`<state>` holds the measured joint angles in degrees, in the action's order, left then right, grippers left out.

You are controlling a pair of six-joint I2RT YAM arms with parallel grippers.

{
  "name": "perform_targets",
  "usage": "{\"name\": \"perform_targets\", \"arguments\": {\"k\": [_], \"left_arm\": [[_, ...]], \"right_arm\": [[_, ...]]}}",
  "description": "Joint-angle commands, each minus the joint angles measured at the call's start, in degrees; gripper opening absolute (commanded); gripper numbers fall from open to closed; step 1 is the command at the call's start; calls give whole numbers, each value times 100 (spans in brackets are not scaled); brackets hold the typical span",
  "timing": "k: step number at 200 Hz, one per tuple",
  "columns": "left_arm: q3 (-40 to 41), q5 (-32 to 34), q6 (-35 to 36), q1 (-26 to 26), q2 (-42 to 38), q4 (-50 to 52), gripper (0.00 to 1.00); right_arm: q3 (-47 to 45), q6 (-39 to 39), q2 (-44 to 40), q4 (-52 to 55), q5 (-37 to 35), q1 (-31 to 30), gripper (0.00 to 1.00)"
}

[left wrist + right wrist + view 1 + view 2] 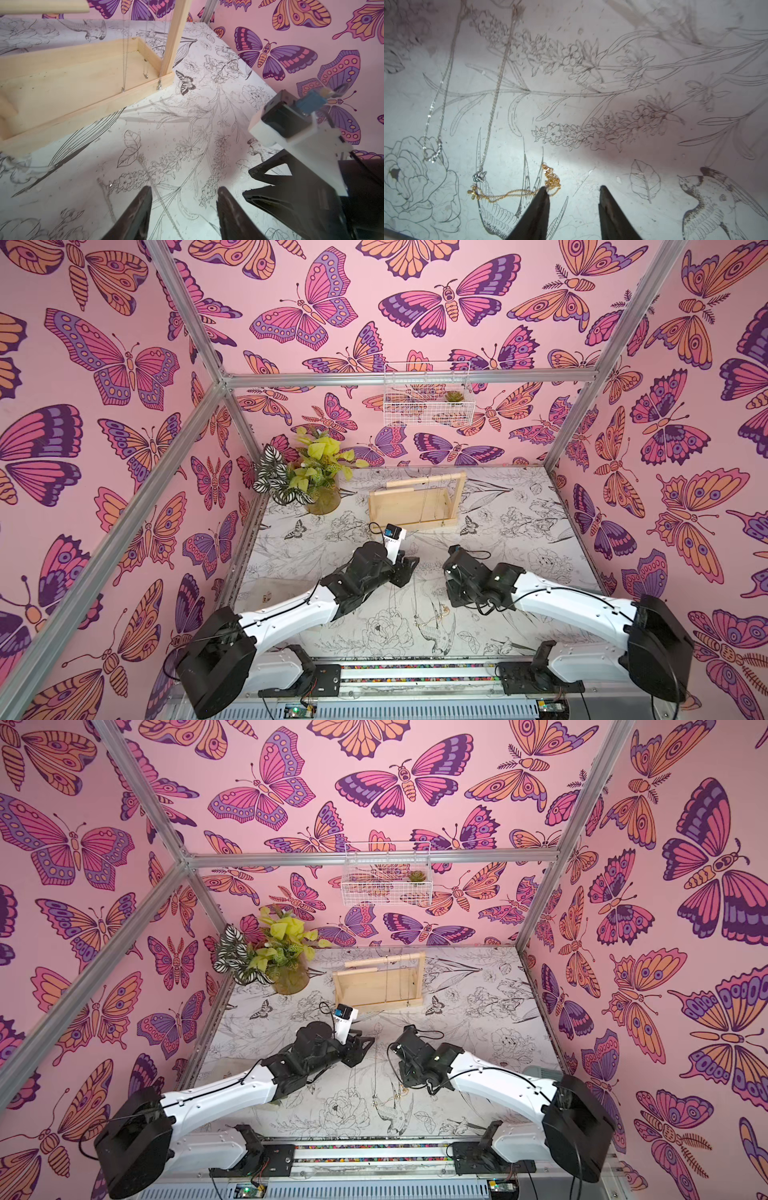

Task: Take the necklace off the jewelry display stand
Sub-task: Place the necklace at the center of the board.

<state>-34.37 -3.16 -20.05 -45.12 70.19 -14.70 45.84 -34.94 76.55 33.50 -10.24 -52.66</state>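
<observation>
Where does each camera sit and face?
Top views: high in front, looking down over left arm and right arm at the jewelry display stand.
Left wrist: behind the left gripper, facing the stand.
Right wrist: behind the right gripper, facing down at a gold necklace.
Shared: the stand, in top and left wrist views.

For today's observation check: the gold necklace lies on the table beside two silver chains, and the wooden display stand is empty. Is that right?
No: the jewelry display stand is not empty. The left wrist view shows thin chains hanging within its frame. The gold necklace does lie on the table beside two silver chains.
</observation>
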Motion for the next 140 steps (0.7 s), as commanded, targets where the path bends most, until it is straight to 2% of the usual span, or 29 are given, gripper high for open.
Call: {"name": "perform_targets", "arguments": {"k": [1,35,82,140], "left_arm": [[216,-39,-60,96,-252,184,54],[407,-105,-60,177,-533,222,54],[570,-127,-104,223,-796,300,54],[546,-132,-113,232,-805,331,53]], "right_arm": [[295,-153,397,219,153,-306,44],[537,-247,1096,258,132,-561,45],[463,-515,1176,283,-239,-580,40],[273,-597,1660,-40,-61,-587,39]]}}
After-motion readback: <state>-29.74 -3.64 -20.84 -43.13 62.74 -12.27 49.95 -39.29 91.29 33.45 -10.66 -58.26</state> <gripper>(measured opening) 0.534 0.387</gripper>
